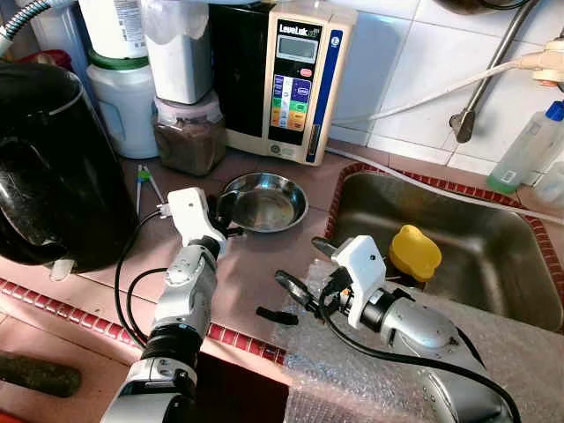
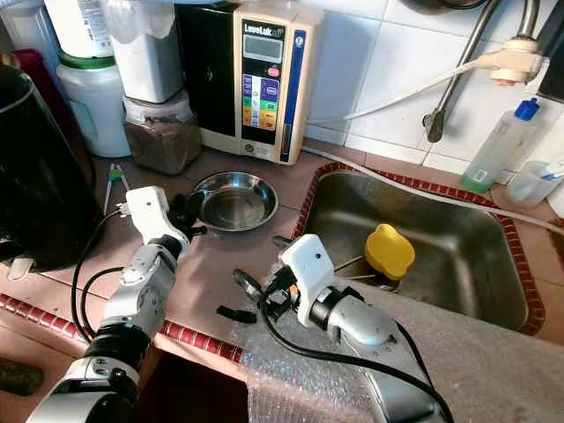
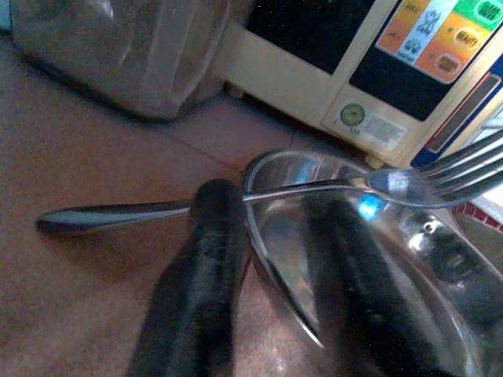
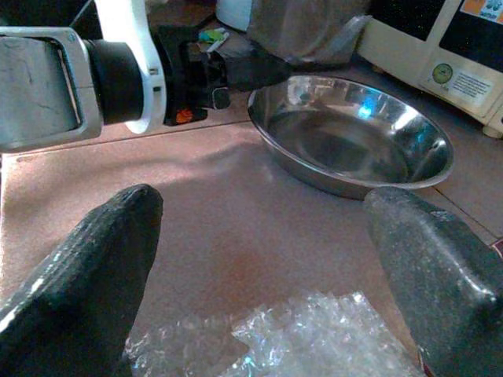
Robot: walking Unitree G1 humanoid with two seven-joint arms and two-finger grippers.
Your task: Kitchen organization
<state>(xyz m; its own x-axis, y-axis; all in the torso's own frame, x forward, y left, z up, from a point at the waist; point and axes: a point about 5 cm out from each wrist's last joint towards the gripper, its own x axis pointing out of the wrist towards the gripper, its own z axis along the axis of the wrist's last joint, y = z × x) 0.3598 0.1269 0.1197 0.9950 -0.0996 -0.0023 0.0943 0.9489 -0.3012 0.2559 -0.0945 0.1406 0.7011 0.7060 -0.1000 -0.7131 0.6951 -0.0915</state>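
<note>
White tiled wall [image 1: 423,62], reddish countertop [image 1: 256,264].

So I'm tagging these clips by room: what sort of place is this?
A home kitchen counter, most likely. A steel sink is set into the tiled counter, a steel bowl sits beside it, and a water ionizer and food jars stand against the tiled wall.

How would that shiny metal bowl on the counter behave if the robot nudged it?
The steel bowl looks thin and shallow, so probably light and quick to slide on the smooth counter. Its flat underside should keep it from rocking. The fork across its rim would likely clatter off.
</note>
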